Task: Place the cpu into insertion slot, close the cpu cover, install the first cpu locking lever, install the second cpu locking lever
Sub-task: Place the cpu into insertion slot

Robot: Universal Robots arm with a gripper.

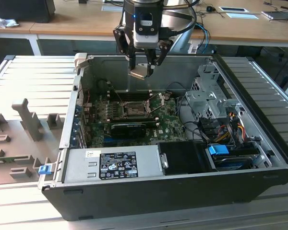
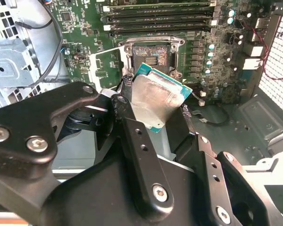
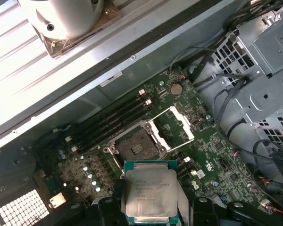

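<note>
My gripper (image 1: 143, 71) hangs above the open computer case, shut on the cpu (image 1: 140, 72), a flat square chip with a silvery top and green edge. In both wrist views the cpu (image 3: 149, 190) (image 2: 155, 100) sits between the black fingers (image 2: 132, 132), well above the board. The insertion slot (image 1: 132, 108) (image 3: 137, 144) (image 2: 151, 54) lies open on the green motherboard, its dark pin field bare. The cpu cover (image 3: 172, 127) (image 2: 106, 63) (image 1: 157, 101) is swung up beside the slot, at the exterior view's right.
Black memory slots (image 3: 114, 117) run alongside the socket. A long black card (image 1: 130, 127) lies in front of it. A silver drive cage with cables (image 1: 212, 103) fills the case at the exterior view's right, and a power supply (image 1: 113, 164) sits at the front.
</note>
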